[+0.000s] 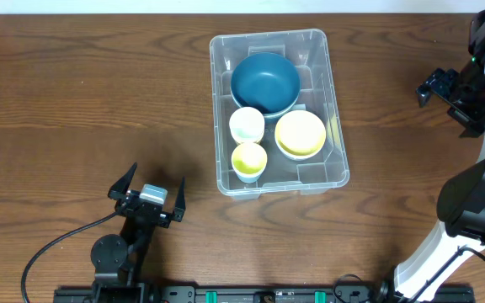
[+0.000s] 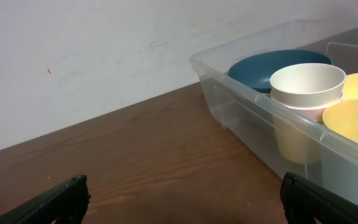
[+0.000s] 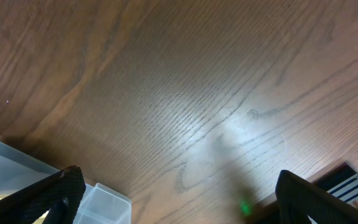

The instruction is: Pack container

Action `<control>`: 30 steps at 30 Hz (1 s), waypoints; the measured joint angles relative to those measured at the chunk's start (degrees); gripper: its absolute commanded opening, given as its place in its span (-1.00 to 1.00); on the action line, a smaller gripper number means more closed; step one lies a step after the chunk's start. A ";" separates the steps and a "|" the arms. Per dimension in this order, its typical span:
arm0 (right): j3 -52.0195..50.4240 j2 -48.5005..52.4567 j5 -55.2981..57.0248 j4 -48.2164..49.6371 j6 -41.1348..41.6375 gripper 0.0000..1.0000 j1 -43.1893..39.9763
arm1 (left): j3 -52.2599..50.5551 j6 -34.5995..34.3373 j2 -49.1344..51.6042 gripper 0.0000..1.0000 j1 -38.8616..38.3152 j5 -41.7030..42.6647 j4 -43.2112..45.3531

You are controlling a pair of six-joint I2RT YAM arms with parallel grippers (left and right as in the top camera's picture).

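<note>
My left claw (image 1: 157,175) hovered low over the wooden surface (image 1: 74,101) with its fingers spread wide apart and nothing between them. The container (image 1: 222,126) stood ahead of it and off to its right, near but not touching. From that claw I saw straight through the clear side wall. Inside sat a dark blue bowl (image 1: 264,82) at the end farthest from the claw, a white cup (image 1: 247,124) and a yellow cup (image 1: 249,158) along the nearer wall, and a yellow bowl (image 1: 300,133) beyond them. My right claw (image 3: 182,193) hung over bare wood, fingers likewise wide and empty. The container stood well apart from it, only a corner showing beside one finger.
</note>
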 measured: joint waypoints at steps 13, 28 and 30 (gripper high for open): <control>0.00 0.00 0.00 0.00 0.00 0.98 0.00 | 0.00 0.00 0.00 0.96 0.00 0.00 -0.02; -0.02 -0.28 0.00 0.02 0.00 0.99 0.07 | 0.02 0.00 0.00 0.96 0.00 0.00 -0.02; -0.11 -1.42 0.04 0.09 0.00 0.98 0.39 | 0.02 0.00 0.00 0.96 0.00 0.00 -0.02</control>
